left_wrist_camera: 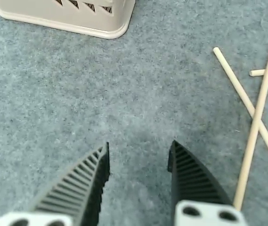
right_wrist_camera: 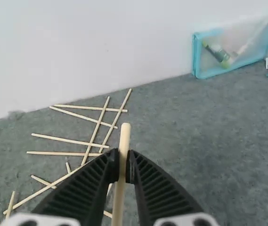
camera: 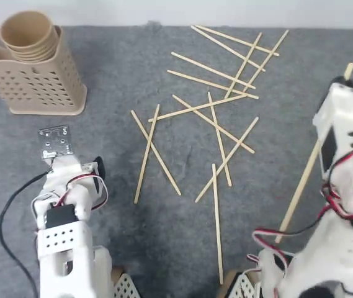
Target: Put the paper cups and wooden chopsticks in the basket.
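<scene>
A beige perforated basket (camera: 40,87) stands at the far left with stacked brown paper cups (camera: 30,34) inside it. Several wooden chopsticks (camera: 216,118) lie crossed on the grey carpet in the middle. My left gripper (left_wrist_camera: 140,145) hovers open over bare carpet, nothing between its fingers; the basket (left_wrist_camera: 77,19) is ahead of it and two crossed chopsticks (left_wrist_camera: 256,122) lie to one side. The left arm (camera: 64,211) sits at the near left. My right gripper (right_wrist_camera: 123,165) is shut on one chopstick (right_wrist_camera: 123,141), held off the carpet at the right (camera: 300,192).
A blue see-through pouch (right_wrist_camera: 237,44) lies against the white wall at the far right. Black and red cables trail from both arm bases. Bare carpet lies between the basket and the chopstick pile (right_wrist_camera: 86,127).
</scene>
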`<state>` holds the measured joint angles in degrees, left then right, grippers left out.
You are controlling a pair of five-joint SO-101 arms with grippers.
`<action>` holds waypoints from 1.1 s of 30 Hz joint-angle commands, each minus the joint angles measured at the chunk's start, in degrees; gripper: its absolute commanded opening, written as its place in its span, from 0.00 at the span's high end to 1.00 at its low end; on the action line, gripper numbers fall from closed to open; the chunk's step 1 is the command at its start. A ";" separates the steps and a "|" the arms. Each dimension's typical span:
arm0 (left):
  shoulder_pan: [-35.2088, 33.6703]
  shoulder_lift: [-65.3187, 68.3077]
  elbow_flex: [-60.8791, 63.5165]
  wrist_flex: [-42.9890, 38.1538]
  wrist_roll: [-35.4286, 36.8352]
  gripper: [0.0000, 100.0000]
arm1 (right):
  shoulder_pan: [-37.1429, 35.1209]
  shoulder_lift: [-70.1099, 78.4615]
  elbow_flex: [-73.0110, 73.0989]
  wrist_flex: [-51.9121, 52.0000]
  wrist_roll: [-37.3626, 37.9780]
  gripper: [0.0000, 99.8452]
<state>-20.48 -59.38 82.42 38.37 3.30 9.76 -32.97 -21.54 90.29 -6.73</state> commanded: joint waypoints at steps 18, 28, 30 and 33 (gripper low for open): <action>-0.53 -1.23 -0.13 -0.97 -0.35 0.80 | -1.10 -2.07 66.73 -89.45 -0.88 0.99; -0.53 -1.23 -0.13 -0.97 -0.35 0.80 | -1.10 28.79 51.87 -118.55 -12.31 0.99; -0.53 -1.23 -0.13 -0.97 -0.35 0.80 | -0.84 36.00 45.45 -122.07 -12.13 0.99; -0.53 -1.23 -0.13 -0.97 -0.35 0.80 | -0.75 46.64 34.02 -124.88 -12.13 0.99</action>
<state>-20.48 -59.38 82.42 38.37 3.30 9.14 6.42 25.23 -30.77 -18.24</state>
